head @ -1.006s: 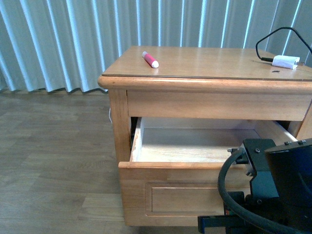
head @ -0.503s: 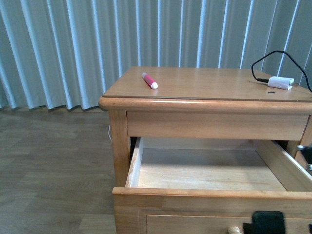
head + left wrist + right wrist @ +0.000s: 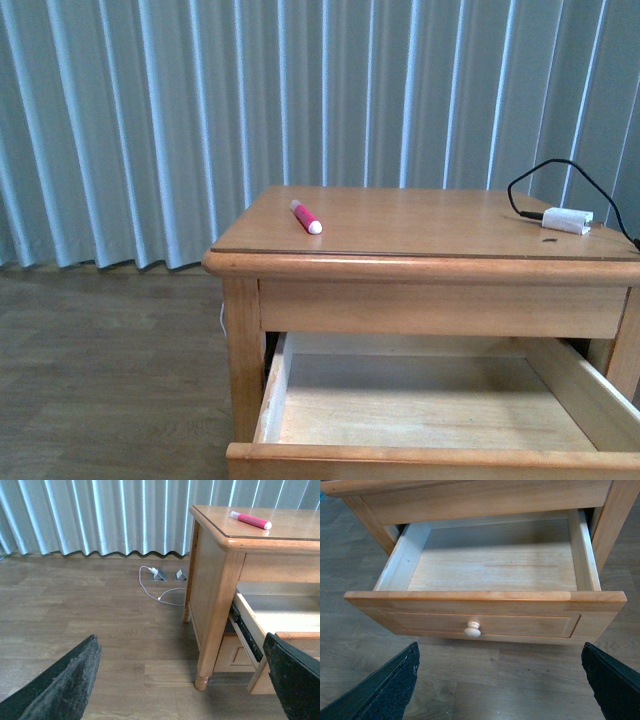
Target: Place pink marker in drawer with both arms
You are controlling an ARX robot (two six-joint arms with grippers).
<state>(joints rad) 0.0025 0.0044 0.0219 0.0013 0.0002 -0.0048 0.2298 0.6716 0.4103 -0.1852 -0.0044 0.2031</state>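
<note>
The left jaws stand wide apart, and the pink marker (image 3: pixel 250 520) lies flat on the wooden counter (image 3: pixel 295 532), well ahead of them and off to one side. The right jaws are also spread open. The drawer (image 3: pixel 485 596), pulled far out, is just ahead of these jaws, with its round knob (image 3: pixel 472 629) facing them.

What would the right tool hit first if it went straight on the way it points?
Likely the drawer front, near its knob; the open right tool frames it, though depth is unclear.
</note>
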